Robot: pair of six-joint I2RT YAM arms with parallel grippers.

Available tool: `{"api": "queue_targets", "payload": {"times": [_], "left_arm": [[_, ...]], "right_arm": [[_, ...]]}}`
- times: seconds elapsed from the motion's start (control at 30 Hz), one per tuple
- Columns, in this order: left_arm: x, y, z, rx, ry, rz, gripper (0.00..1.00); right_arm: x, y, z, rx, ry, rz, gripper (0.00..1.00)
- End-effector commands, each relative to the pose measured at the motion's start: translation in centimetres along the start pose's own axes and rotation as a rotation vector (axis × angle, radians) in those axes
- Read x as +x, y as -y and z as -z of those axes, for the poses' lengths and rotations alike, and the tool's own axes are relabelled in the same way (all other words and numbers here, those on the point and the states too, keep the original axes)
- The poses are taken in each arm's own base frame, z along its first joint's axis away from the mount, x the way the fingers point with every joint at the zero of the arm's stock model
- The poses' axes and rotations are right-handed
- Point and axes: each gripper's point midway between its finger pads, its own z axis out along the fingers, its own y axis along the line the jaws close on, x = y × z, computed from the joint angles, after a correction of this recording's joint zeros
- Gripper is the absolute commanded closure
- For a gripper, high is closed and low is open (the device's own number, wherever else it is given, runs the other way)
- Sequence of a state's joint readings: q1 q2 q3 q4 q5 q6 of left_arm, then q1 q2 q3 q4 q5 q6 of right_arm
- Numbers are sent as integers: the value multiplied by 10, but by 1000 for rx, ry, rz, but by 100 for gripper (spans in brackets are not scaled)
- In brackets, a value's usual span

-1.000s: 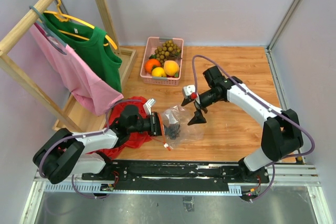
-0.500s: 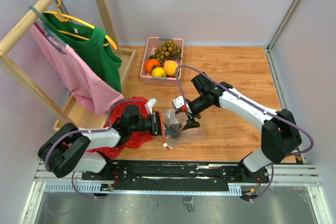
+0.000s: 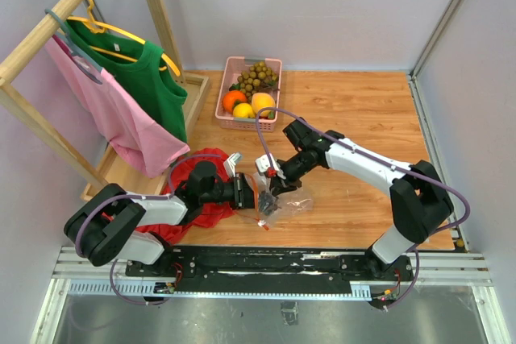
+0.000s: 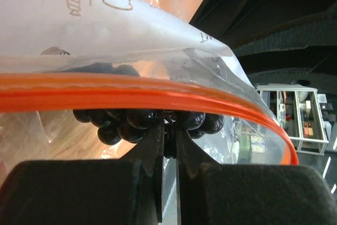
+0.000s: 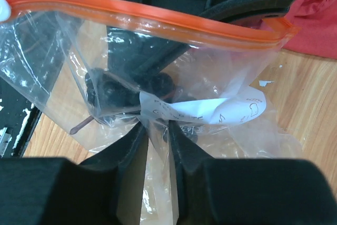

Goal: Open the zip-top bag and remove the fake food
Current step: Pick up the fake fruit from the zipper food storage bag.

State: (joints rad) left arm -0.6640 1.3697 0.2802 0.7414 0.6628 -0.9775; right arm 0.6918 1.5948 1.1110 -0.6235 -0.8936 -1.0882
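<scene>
Plastic film of the zip-top bag is caught from the right. The bag lies on the wooden desk near the middle of its near edge, its left end touching the crumpled red cloth.

The left arm reaches in low across the cloth, and its jaws are closed tight on the dark bunch's stem just inside the orange zip strip. The right arm comes down from the far right. Its jaws are drawn in on a gathered fold of the clear wall, beside a white printed label.

One piece of the fake food, a dark purple bunch, sits inside the bag behind the strip. The two lips of the strip stand apart in the right wrist view.

A pink basket at the far edge of the desk, left of its middle, holds a tan-brown bunch, an orange, a yellow lemon and a yellow-orange fruit.
</scene>
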Motion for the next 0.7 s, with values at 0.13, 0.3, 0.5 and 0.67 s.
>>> {"api": "queue_targets", "payload": {"times": [0.13, 0.3, 0.5, 0.67], "left_arm": [[-12, 1, -1, -10, 54, -16, 85], [-14, -8, 6, -89, 85, -12, 61], [-19, -5, 19, -133, 131, -121, 40], [-19, 9, 26, -100, 173, -272, 34]], "right_arm": [[4, -6, -12, -18, -13, -55, 87], [9, -12, -13, -25, -15, -84, 99], [10, -17, -11, -26, -5, -96, 99], [9, -20, -8, -36, 25, -112, 99]]}}
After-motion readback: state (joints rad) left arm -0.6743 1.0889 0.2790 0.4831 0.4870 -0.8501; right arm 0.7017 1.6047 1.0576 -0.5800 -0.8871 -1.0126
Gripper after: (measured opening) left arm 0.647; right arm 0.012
